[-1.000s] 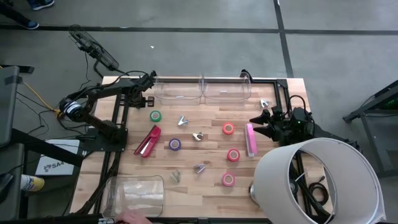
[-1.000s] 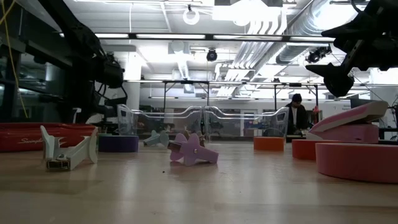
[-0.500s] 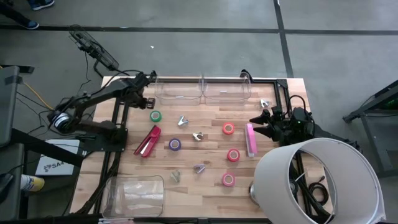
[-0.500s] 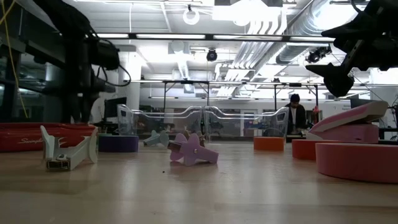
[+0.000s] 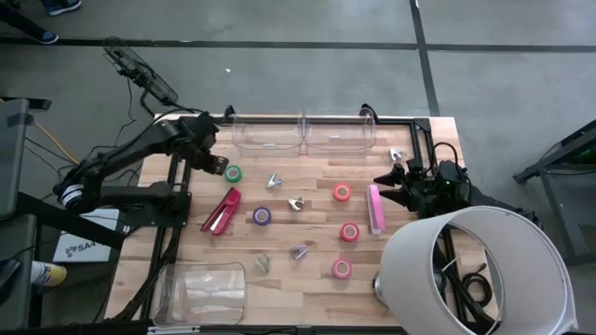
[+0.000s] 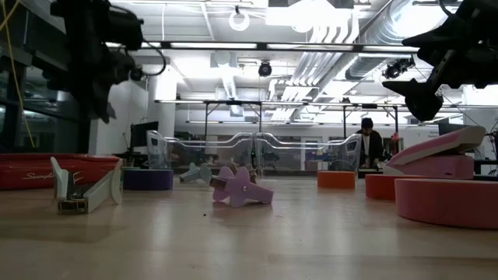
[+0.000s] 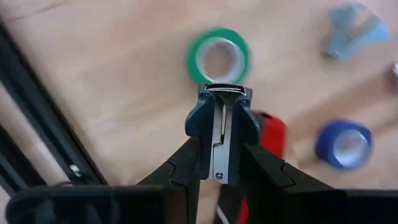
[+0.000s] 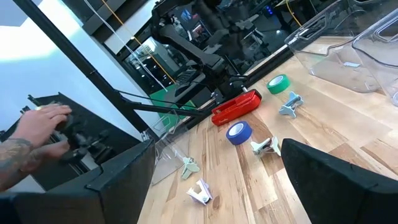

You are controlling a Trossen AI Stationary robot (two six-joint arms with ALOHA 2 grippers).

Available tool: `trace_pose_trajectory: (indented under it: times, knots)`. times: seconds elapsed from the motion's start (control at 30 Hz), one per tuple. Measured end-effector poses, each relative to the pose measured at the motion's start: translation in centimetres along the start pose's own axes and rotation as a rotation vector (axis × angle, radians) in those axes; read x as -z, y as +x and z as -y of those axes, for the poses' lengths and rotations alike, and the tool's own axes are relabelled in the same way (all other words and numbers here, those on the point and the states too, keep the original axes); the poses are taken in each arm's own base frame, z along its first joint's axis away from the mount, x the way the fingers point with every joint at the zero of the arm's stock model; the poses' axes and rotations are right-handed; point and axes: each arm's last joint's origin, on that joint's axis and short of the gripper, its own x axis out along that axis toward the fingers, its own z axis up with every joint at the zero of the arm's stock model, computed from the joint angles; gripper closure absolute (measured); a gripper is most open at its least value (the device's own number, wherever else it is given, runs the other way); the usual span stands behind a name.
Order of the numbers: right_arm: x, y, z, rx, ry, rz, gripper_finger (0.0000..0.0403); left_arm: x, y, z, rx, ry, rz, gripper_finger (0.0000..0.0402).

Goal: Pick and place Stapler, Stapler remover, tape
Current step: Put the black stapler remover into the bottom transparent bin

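My left gripper [image 5: 216, 166] hangs shut on a stapler remover above the table's far left part, pointing down beside the green tape [image 5: 233, 173]. In the left wrist view its tips [image 7: 222, 93] stand just short of that green ring [image 7: 217, 59], with the dark blue and silver remover held between them. The red stapler [image 5: 221, 210], the purple tape [image 5: 263, 216] and several small stapler removers, one of them [image 5: 274, 180], lie flat on the wood. A pink stapler [image 5: 375, 208] and three red-pink tape rolls, one of them [image 5: 342, 193], lie to the right. My right gripper [image 5: 391, 177] waits open at the right edge, pointing level.
Two clear bins [image 5: 265, 135] [image 5: 340, 135] stand along the far edge, and a third clear bin [image 5: 200, 288] at the near left corner. A big white drum [image 5: 475, 270] covers the near right corner. A person's hand [image 8: 37, 124] shows beyond the table's left side.
My left gripper has risen well clear of the table and drawn back from the far clear bin toward the green tape, rolling at the wrist and tipping to point more steeply down. It has stayed shut on the stapler remover. Nothing on the table has moved.
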Motion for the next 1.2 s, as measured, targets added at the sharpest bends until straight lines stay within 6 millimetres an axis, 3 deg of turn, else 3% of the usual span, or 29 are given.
trace_pose_trajectory:
  times: [0.43, 1.2]
  knots:
    - [0.0, 0.0, 0.0, 0.0, 0.0, 0.0, 0.0063, 4.1, -3.4, 4.4, 0.137, 0.293, -0.211, 0.0316]
    - [0.0, 0.0, 0.0, 0.001, 0.001, -0.002, 0.0063, 15.3, -3.0, 10.5, 0.185, 0.786, -0.452, 0.0316]
